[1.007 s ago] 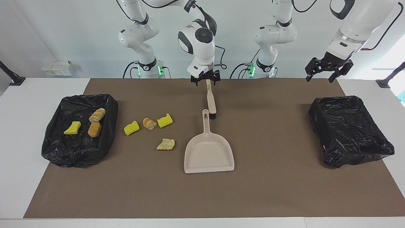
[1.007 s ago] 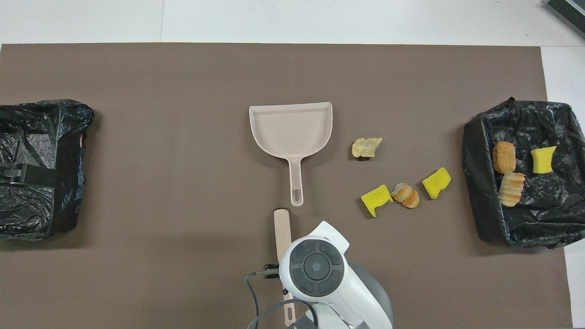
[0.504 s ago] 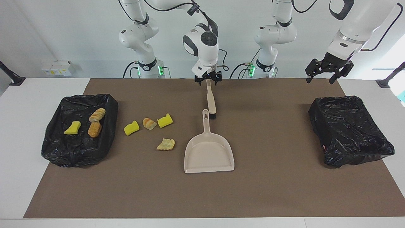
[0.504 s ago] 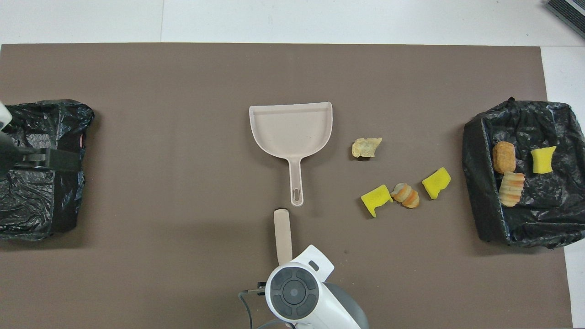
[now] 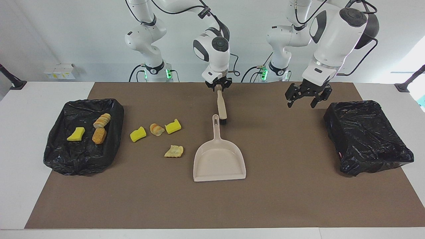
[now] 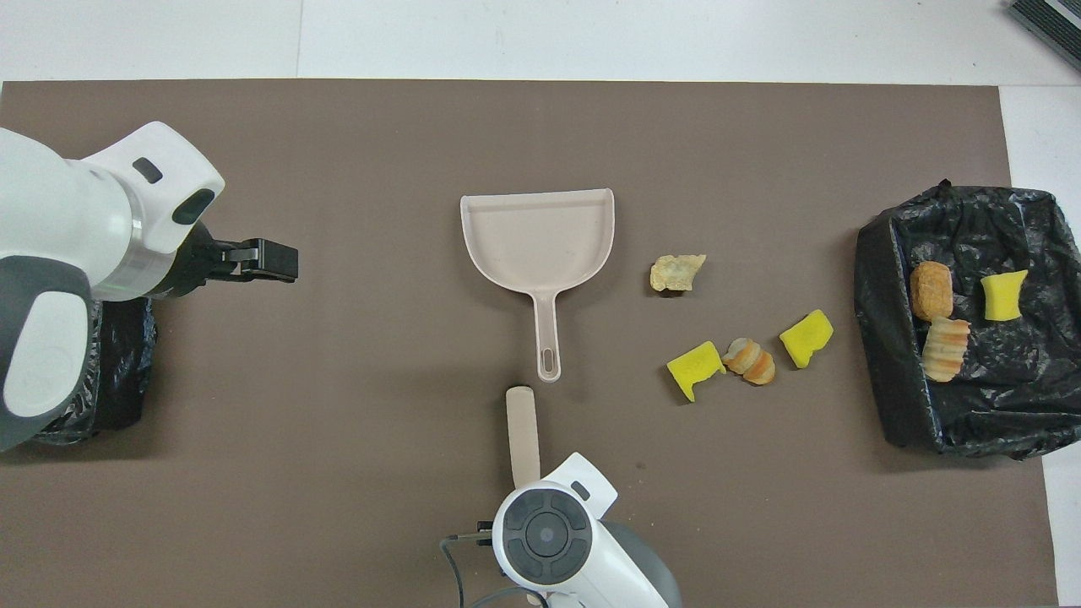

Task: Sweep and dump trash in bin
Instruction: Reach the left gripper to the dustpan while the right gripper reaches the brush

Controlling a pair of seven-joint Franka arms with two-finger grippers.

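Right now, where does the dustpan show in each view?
Facing view: dustpan sits just below centre, handle pointing up toward the robots.
Overhead view: dustpan sits just above centre, handle pointing down.
Shared landmark: the brush lies by the handle's tip in both.

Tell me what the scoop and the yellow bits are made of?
The dustpan looks like smooth beige plastic: one moulded piece with a thin rim and a hanging hole in its handle. The yellow pieces look like soft sponge foam, matte with roughly cut edges, though that is only a guess from their look.
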